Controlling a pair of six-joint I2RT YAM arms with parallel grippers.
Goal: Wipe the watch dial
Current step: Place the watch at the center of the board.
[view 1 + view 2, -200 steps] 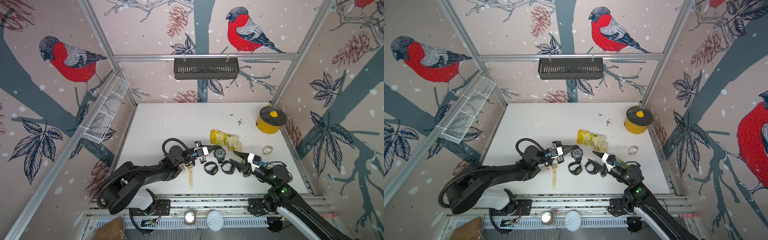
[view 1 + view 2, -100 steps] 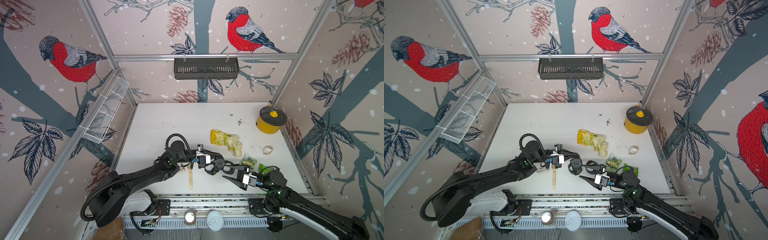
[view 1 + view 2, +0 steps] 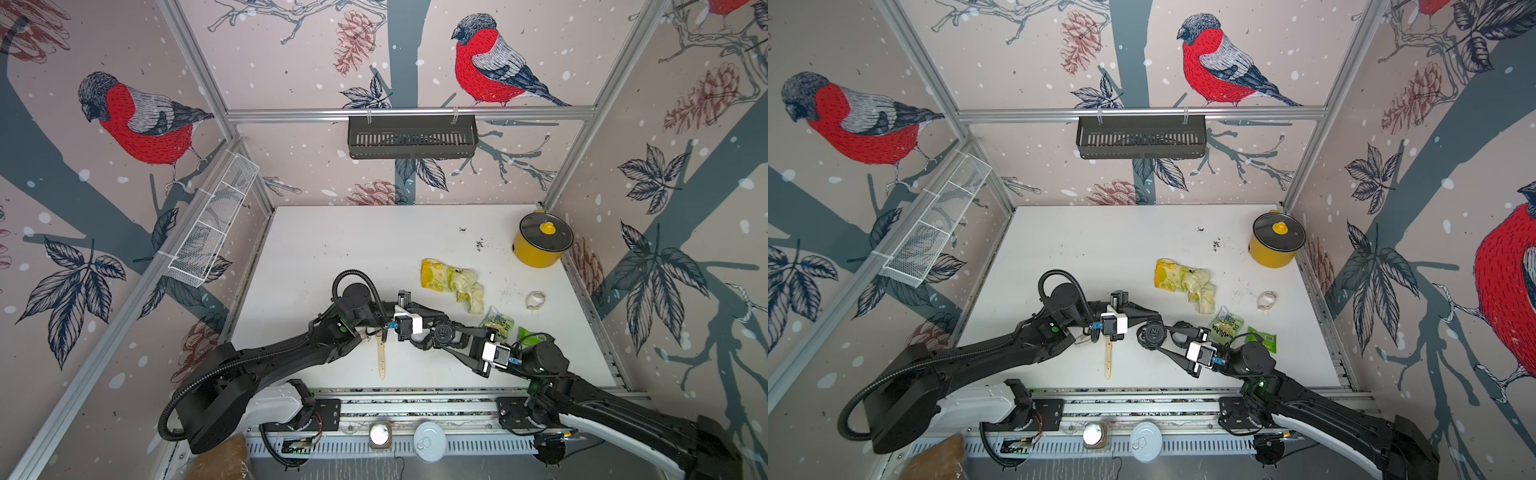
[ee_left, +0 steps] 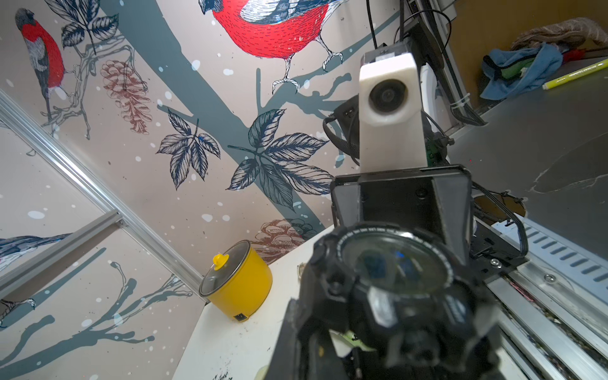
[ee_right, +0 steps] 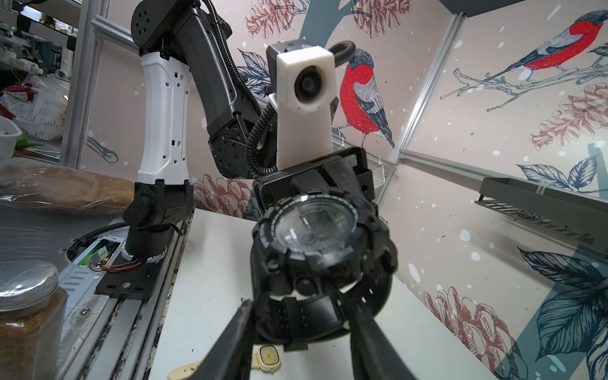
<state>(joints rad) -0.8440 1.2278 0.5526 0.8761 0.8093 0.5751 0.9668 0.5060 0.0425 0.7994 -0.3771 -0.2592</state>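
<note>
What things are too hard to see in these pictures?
The black watch face: blurred in the left wrist view, too close.
The beige watch: right wrist view, partly behind the right gripper.
The small pale thing near the yellow pot: too small in both top views.

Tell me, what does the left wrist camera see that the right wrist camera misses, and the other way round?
Only the left wrist view shows the yellow pot and the right arm's camera. Only the right wrist view shows the cream watch, a jar and the left arm. Both show the black watch close up, above the white table.
</note>
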